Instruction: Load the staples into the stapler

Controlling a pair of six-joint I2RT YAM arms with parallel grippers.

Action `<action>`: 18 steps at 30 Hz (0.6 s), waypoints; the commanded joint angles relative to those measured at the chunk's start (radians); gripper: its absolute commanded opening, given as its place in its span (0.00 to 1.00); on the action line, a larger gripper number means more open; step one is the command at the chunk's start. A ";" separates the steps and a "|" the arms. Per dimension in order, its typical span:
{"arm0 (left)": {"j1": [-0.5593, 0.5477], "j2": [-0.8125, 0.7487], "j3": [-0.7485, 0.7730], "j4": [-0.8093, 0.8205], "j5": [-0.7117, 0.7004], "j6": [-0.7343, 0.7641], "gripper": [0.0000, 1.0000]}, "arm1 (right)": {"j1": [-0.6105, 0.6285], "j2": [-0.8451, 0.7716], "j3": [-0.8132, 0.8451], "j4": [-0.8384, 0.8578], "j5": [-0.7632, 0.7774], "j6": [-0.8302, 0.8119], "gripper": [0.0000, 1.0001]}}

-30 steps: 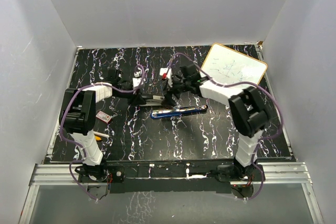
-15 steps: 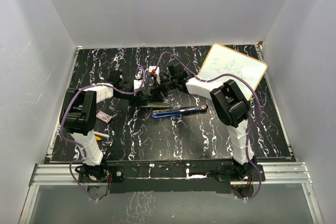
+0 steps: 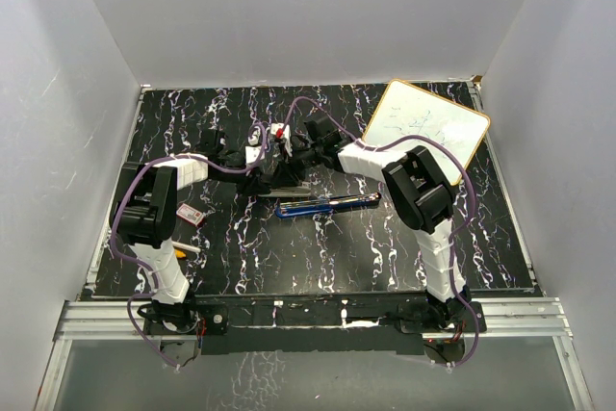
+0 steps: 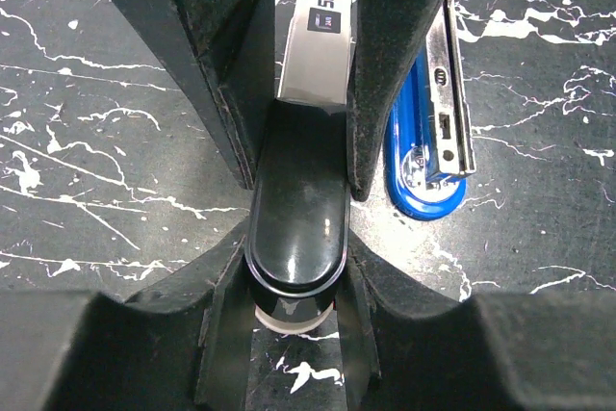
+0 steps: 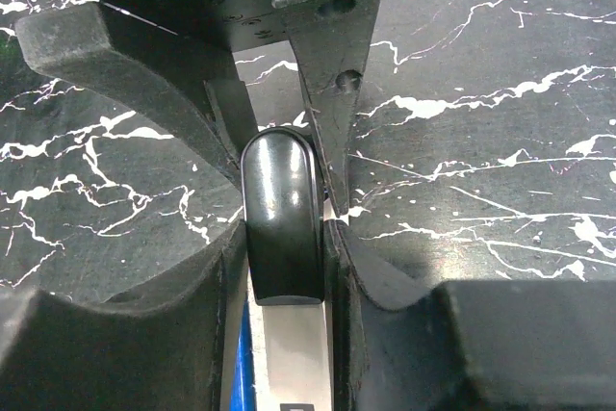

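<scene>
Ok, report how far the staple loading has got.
Nothing looks loaded yet. In hand: the left gripper and right gripper both clamp the black stapler, beside the blue stapler. To do: the staple box lies well apart, ungripped; its staples must go in.

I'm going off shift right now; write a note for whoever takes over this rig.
Left gripper: shut on the black stapler, at its rounded end.
Right gripper: shut on the same stapler, facing the left one.
Blue stapler lies just beside them.
Staple box sits on the table well to their left, untouched.
Done: stapler gripped by both.
Remaining: open it, fetch staples, load, close.
</scene>
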 commanded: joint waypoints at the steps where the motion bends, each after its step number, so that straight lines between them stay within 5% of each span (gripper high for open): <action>1: -0.005 -0.021 -0.006 -0.010 0.084 -0.003 0.00 | -0.011 -0.017 0.073 0.016 -0.014 -0.052 0.18; 4: 0.010 -0.017 -0.004 -0.016 0.091 -0.005 0.00 | -0.044 -0.048 0.073 -0.009 -0.040 -0.085 0.08; 18: 0.041 -0.001 0.008 -0.026 0.132 0.005 0.00 | -0.179 -0.183 -0.104 0.070 -0.175 -0.100 0.08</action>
